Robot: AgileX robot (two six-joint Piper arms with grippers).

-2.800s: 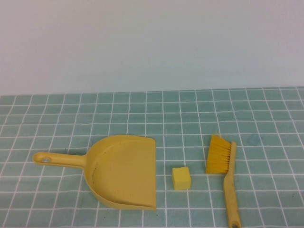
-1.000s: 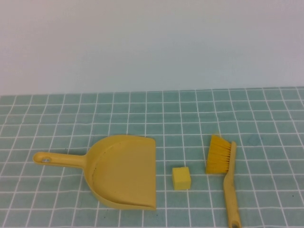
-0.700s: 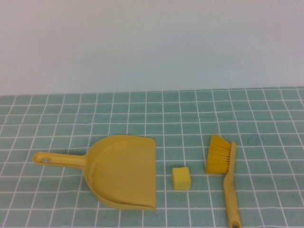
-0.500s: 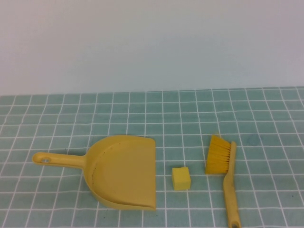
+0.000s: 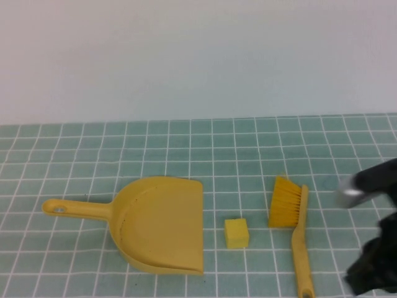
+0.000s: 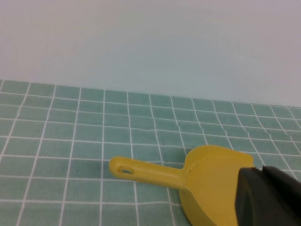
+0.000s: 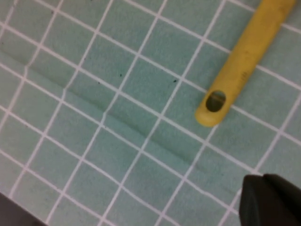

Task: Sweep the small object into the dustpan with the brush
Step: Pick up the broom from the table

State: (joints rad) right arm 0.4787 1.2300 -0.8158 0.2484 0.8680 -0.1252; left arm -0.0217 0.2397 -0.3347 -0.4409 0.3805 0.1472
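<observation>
The right gripper (image 5: 372,248), jaws unreadable, sits at the frame's lower right beside the brush (image 5: 291,214). The left gripper (image 6: 268,197), equally unreadable, hangs high above the table. The cube (image 5: 236,233) lies between dustpan and brush; a clumsy grasp could knock the brush into it.

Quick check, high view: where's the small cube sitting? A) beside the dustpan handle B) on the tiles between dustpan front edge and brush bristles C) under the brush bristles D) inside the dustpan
B: the small cube lies on the tiles, apart from both the dustpan on its left and the brush on its right. The right gripper is at the right edge; the left gripper shows only in its wrist view.
</observation>
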